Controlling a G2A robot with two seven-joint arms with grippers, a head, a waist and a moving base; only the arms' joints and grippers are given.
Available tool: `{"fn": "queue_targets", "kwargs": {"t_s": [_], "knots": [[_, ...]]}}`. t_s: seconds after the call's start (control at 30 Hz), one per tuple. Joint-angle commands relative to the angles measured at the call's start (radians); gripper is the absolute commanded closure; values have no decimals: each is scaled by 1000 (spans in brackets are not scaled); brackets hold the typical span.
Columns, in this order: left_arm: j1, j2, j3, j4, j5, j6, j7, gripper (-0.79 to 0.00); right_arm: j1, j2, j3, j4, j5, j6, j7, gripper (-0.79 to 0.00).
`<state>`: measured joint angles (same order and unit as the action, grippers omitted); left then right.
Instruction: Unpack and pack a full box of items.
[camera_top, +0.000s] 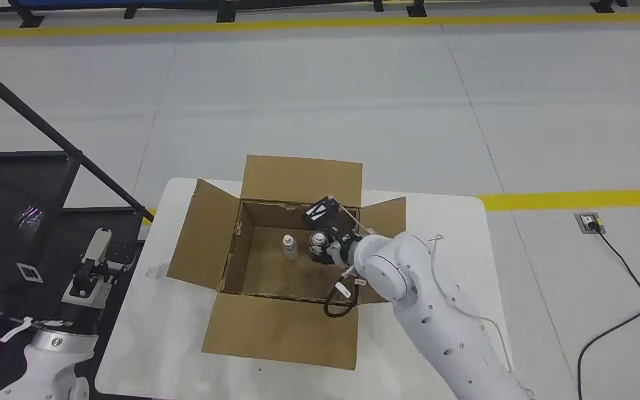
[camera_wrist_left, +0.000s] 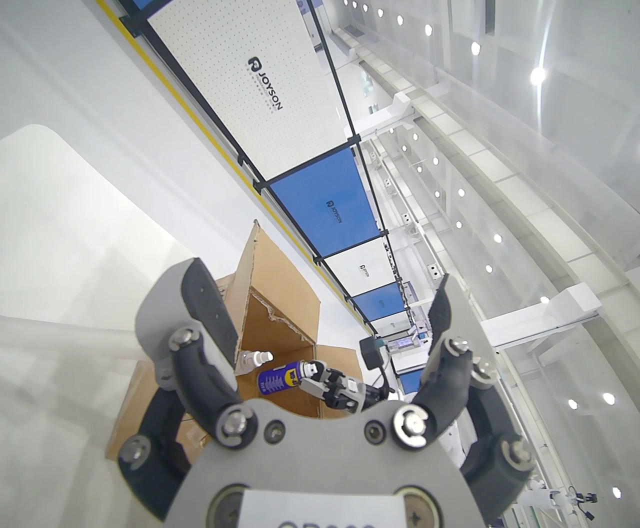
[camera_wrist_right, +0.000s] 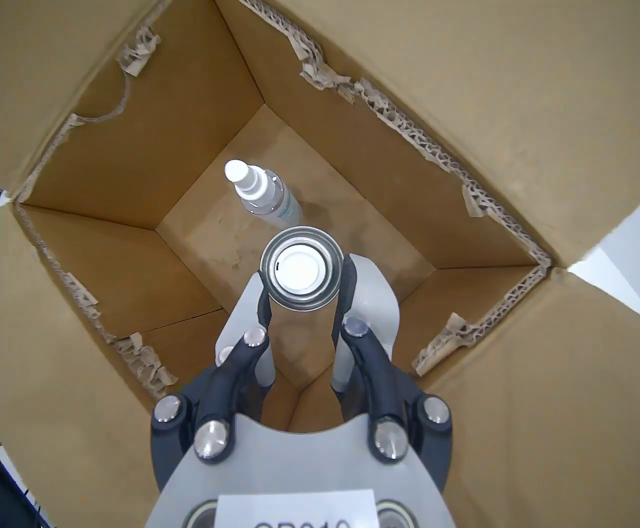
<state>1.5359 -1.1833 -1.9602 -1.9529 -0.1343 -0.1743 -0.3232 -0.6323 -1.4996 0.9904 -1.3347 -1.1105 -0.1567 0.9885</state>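
Fingers (camera_wrist_right: 344, 295) of the right gripper (camera_wrist_right: 302, 287) are clasping the spray can (camera_wrist_right: 300, 270) inside the box (camera_wrist_right: 450, 100). The left gripper (camera_wrist_left: 322, 290) is gaping wide.

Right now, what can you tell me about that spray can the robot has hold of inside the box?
The spray can is a metal-looking cylinder, blue with some yellow, topped by a silver rim and white cap. It stands upright inside the open cardboard box, clamped on two sides by the right gripper. A small white spray bottle stands close beside it. Whether its base rests on the box floor is hidden.
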Motion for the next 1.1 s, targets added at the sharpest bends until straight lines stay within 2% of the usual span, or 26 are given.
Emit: {"fn": "queue_targets", "kwargs": {"t_s": [0.0, 0.3, 0.37, 0.4, 0.6, 0.73, 0.77, 0.87, 0.93, 1.07], "knots": [[0, 0, 0, 0, 0, 0, 0, -785, 25, -6, -13, 63, 7, -2, -14, 0], [0, 0, 0, 0, 0, 0, 0, -785, 100, -33, -70, 238, 45, -21, -71, -6], [0, 0, 0, 0, 0, 0, 0, -785, 111, -37, -82, 257, 40, -23, -64, -277], [0, 0, 0, 0, 0, 0, 0, -785, 114, -39, -87, 262, 40, -29, -68, -314], [0, 0, 0, 0, 0, 0, 0, -785, 103, -40, -92, 246, 35, -27, -68, -394], [0, 0, 0, 0, 0, 0, 0, -785, 82, -35, -84, 194, 22, -23, -58, -511], [0, 0, 0, 0, 0, 0, 0, -785, 75, -33, -80, 173, 15, -21, -56, -563], [0, 0, -1, -4, 2, -1, 5, -785, 41, -23, -59, 81, 2, -24, -56, -677], [-1, 1, -2, 0, 40, 2, 19, -785, 7, -13, -35, -5, -15, -27, -51, -785], [-17, 3, 28, 18, 145, -3, 43, -785, -87, 11, 22, -209, -52, -29, -30, -785]]}}
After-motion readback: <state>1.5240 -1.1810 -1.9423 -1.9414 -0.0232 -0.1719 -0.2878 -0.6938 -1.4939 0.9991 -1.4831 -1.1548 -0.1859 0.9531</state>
